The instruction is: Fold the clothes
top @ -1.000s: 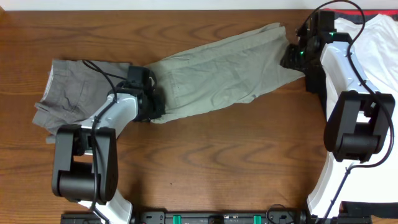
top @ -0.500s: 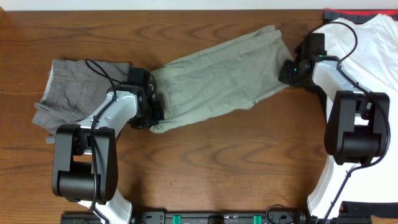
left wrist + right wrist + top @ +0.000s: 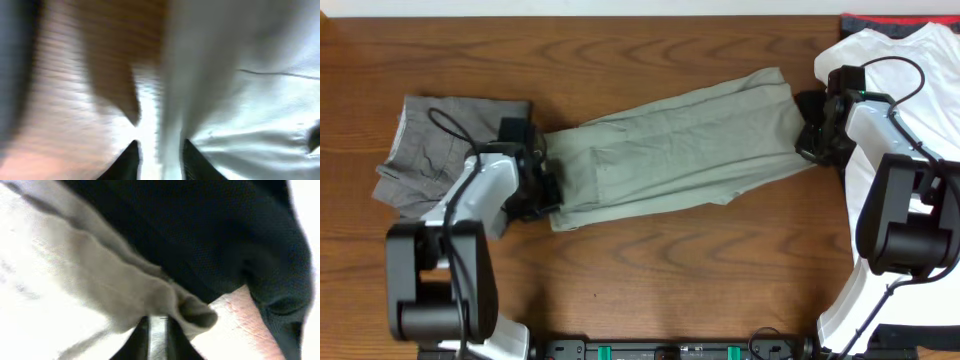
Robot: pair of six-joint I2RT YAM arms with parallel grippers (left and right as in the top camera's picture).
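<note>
The light khaki trousers (image 3: 670,150) lie stretched in a long slanted band across the table (image 3: 670,270). My left gripper (image 3: 538,186) is at their left end. In the left wrist view its jaws (image 3: 161,161) stand apart and open, with the pale cloth (image 3: 250,100) edge lying loose between the fingertips. My right gripper (image 3: 812,135) is at the right end of the trousers. Its jaws (image 3: 157,336) are only narrowly parted, and a bunched khaki fold (image 3: 100,280) rests just beyond the tips.
Darker grey trousers (image 3: 430,150) lie crumpled at the far left, behind the left arm. A white T-shirt (image 3: 920,70) covers the right edge of the table under the right arm, with a red strip (image 3: 875,20) above it. Bare wood fills the front.
The arms moved apart, left gripper leftward and right gripper rightward and down, drawing the khaki trousers out longer and flatter. The left gripper's jaws have parted from their earlier pinch, while the right gripper's have narrowed.
</note>
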